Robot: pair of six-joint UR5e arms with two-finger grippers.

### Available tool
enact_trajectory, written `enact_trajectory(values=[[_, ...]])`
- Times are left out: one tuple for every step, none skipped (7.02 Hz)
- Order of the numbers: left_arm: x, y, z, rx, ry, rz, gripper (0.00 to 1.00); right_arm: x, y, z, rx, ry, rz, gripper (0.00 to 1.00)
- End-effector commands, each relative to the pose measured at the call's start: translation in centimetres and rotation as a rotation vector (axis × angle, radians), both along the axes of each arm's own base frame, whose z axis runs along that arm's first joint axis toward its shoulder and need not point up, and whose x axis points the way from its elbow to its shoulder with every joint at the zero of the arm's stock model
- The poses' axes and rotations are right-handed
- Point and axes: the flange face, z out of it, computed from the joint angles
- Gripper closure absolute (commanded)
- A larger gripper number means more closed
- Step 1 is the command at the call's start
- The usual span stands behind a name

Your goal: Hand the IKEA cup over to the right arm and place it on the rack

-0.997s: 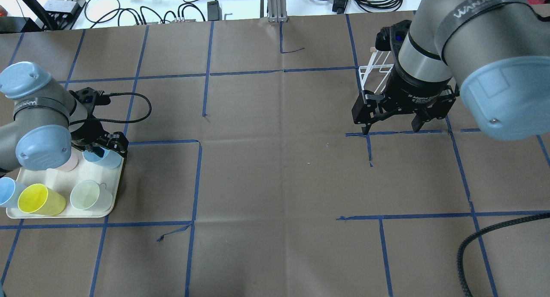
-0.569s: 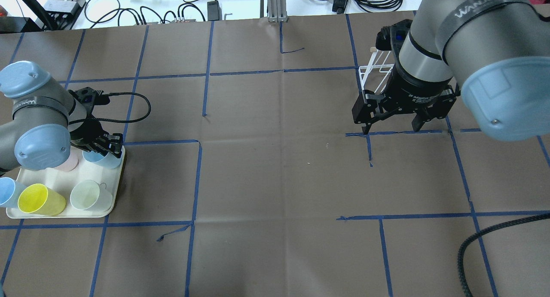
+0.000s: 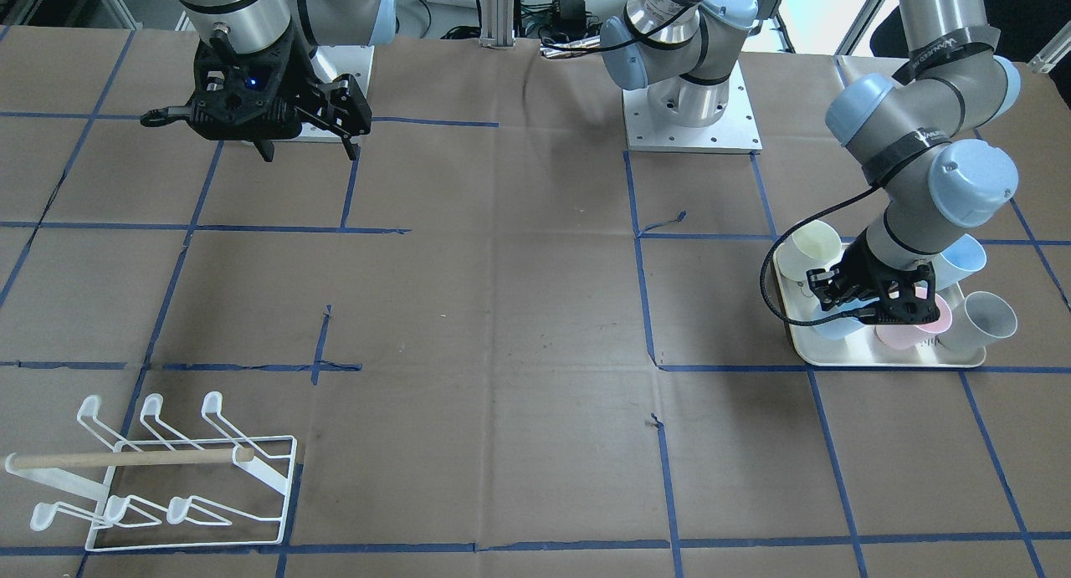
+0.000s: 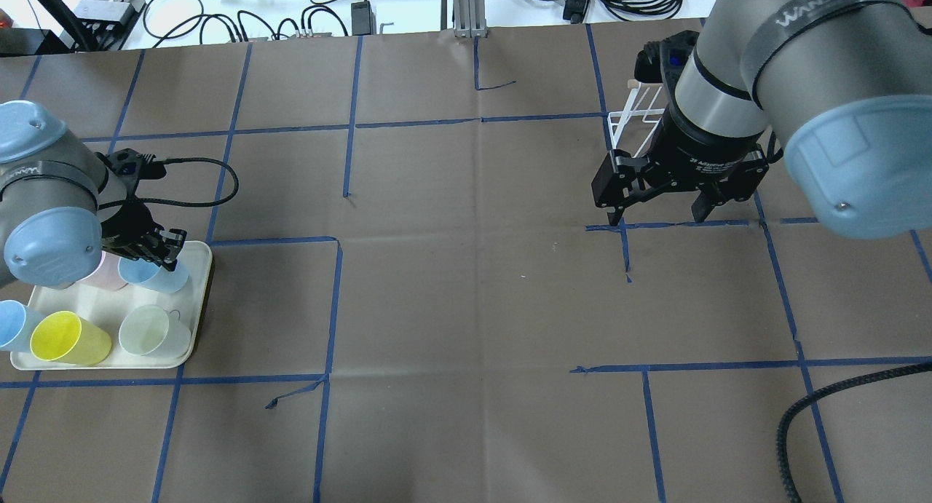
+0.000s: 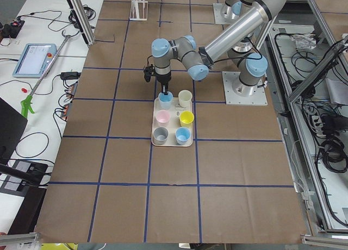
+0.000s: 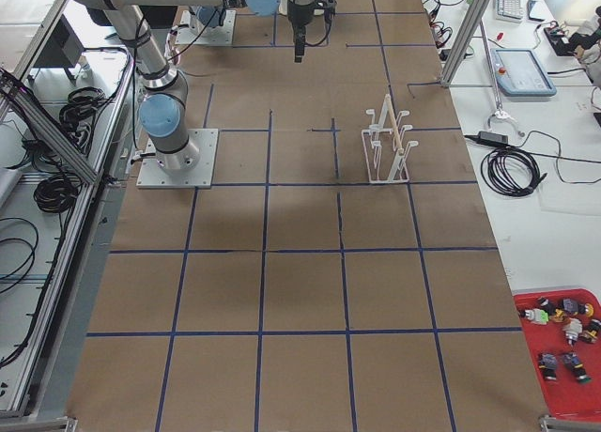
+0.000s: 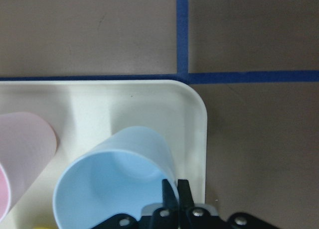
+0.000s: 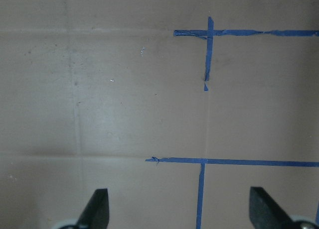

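Left wrist-mounted view: the fingers of the left gripper are pinched nearly together on the wall of a blue cup, at about 4 o'clock on its rim, one finger inside the mouth and one outside. The cup sits tilted in the rounded corner of a cream tray, with a pink cup just beside it at 9 o'clock; whether its base touches the tray I cannot tell. Blue tape runs over the brown table beyond the tray's edge. From overhead, that corner is the tray's 1 o'clock corner, and the tray lies at the table's 9 o'clock side, also carrying a yellow cup and a pale cup at its 6 o'clock edge. Well apart, toward 2 o'clock on the table, the right gripper hangs with its fingers spread wide and nothing between them, over bare paper and a tape cross. The white wire rack stands just past it at 12 o'clock, partly hidden by the right arm, with no cup on its hooks.
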Motion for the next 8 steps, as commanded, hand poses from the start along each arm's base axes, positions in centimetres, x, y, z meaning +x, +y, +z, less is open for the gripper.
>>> enact_trajectory(values=[[0.2,-2.1,9.3,0.005,0.010,-0.007,1.00,1.2,-0.9,0.0,-0.044,-0.109,-0.050,0.00],[-0.3,-3.3,13.4,0.025,0.018,-0.021,1.00,1.3,-1.2,-0.2,-0.087,-0.128,-0.121,0.00],[-0.3,-3.7,16.7,0.033,0.022,-0.022,1.00,2.2,-1.4,-1.0,-0.143,-0.225,-0.144,0.00],[-0.3,-3.8,19.0,0.024,0.018,-0.024,1.00,2.7,-1.5,-2.0,-0.213,-0.293,-0.153,0.00],[-1.0,-4.4,20.7,-0.009,0.023,-0.033,1.00,3.1,-1.7,-2.4,-0.294,-0.352,-0.192,0.00],[-2.7,-4.9,21.3,-0.029,0.032,-0.028,1.00,3.7,-1.7,-2.3,-0.326,-0.441,-0.247,0.00],[-4.7,-5.3,20.6,-0.048,0.081,-0.025,1.00,4.5,-1.4,-2.6,-0.324,-0.564,-0.317,0.00],[-6.0,-6.0,19.9,-0.104,0.105,-0.039,1.00,5.1,-0.6,-2.5,-0.344,-0.687,-0.395,0.00]])
